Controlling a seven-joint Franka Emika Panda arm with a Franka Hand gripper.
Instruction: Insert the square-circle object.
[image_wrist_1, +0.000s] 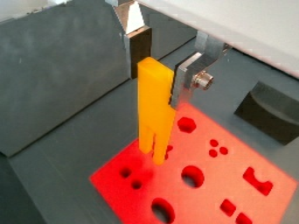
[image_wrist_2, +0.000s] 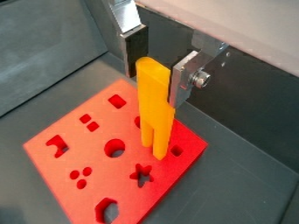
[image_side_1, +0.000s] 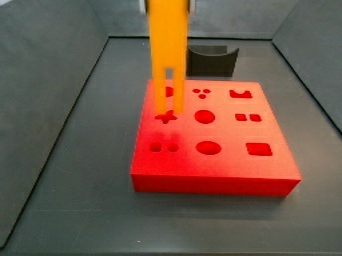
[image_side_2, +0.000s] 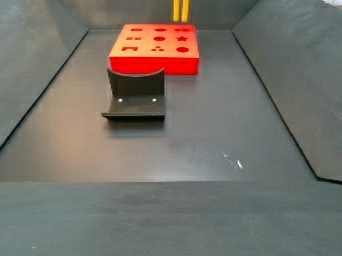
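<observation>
The square-circle object (image_wrist_1: 155, 96) is a tall orange-yellow bar with two thin prongs at its lower end. My gripper (image_wrist_1: 162, 66) is shut on its upper part, with a silver finger plate (image_wrist_1: 187, 74) on one side and a dark pad on the other. This also shows in a wrist view (image_wrist_2: 155, 105). The bar hangs upright over the red block (image_side_1: 214, 140) with shaped holes. Its prongs (image_side_1: 167, 88) are well above the block's top, about over the pair of round holes. They do not touch. In a side view the bar (image_side_2: 181, 10) shows behind the block (image_side_2: 158, 62).
A dark grey curved holder (image_side_2: 136, 92) stands on the floor apart from the red block; it also shows in a side view (image_side_1: 211, 58) and a wrist view (image_wrist_1: 268, 109). Sloping grey walls (image_side_2: 40, 90) enclose the floor.
</observation>
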